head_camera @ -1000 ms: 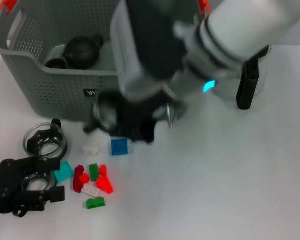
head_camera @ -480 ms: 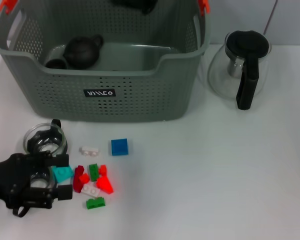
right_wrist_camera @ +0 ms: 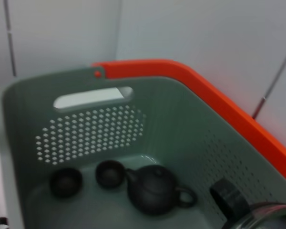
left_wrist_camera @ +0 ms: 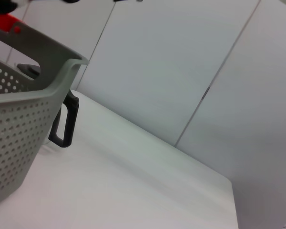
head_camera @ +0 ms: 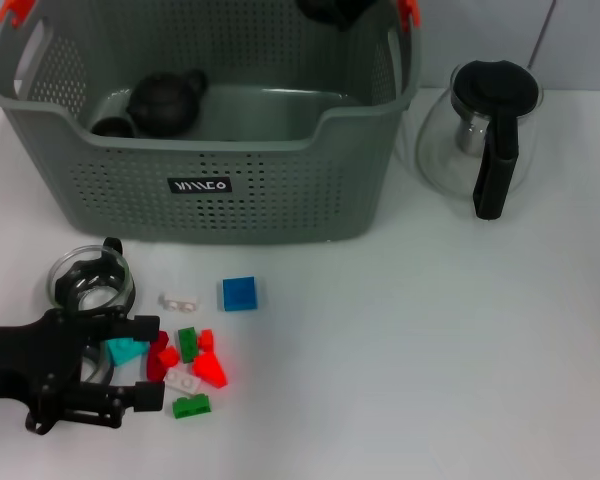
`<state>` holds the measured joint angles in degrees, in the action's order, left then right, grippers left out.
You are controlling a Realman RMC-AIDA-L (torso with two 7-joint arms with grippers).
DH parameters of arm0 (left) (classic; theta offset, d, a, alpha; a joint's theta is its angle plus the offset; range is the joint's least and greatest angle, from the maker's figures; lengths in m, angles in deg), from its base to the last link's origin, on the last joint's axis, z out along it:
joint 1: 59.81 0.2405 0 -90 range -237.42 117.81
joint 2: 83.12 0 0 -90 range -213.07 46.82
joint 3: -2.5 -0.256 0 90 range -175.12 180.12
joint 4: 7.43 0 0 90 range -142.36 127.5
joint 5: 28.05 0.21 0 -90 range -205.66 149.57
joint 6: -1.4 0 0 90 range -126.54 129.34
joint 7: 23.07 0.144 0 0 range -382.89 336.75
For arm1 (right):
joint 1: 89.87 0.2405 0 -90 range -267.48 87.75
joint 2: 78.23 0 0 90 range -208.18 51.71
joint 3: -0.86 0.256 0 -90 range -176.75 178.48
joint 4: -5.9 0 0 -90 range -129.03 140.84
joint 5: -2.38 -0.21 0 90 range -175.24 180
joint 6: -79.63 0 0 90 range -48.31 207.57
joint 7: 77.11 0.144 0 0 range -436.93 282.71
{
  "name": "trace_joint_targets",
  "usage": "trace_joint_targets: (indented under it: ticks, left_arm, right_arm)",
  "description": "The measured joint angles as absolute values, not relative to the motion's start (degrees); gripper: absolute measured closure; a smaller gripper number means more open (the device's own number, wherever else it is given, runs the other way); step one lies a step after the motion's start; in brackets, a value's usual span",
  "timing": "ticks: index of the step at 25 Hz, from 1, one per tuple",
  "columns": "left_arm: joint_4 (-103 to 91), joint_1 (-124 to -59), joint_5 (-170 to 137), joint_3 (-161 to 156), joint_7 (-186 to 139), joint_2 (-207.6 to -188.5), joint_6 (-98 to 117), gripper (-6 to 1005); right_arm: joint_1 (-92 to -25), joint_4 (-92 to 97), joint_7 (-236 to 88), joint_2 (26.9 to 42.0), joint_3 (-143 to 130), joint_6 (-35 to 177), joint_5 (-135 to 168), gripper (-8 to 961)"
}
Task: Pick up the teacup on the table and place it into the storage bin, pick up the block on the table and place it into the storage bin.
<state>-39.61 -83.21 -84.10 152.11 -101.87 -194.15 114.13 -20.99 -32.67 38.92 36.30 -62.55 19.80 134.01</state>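
Left gripper (head_camera: 140,360): all matte black, two straight bar-like fingers (head_camera: 130,327) on a blocky body. Right gripper (head_camera: 330,10): only a dark rounded bit shows at the top edge of the head view.
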Motion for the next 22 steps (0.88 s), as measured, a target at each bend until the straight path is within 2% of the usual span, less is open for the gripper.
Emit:
trace_joint_targets:
  ticks: [6, 14, 22]
  left_arm:
    - [-39.55, -83.43, -84.11, 152.02, -101.34, -194.21, 114.07, 60]
    - [-39.25, -83.68, -84.12, 151.31, -100.85, -194.22, 113.6, 60]
    - [-39.05, -83.54, -84.12, 151.26, -100.32, -194.22, 113.25, 60]
  right_arm:
    - [-20.1, -26.82, 38.43, 36.92, -64.37, 26.93, 134.04, 888]
    - [-18.92, -20.9, 35.31, 39.55, -67.59, 36.05, 134.04, 887]
    - [-18.2, -18.56, 34.79, 39.97, -69.83, 37.29, 134.15, 886]
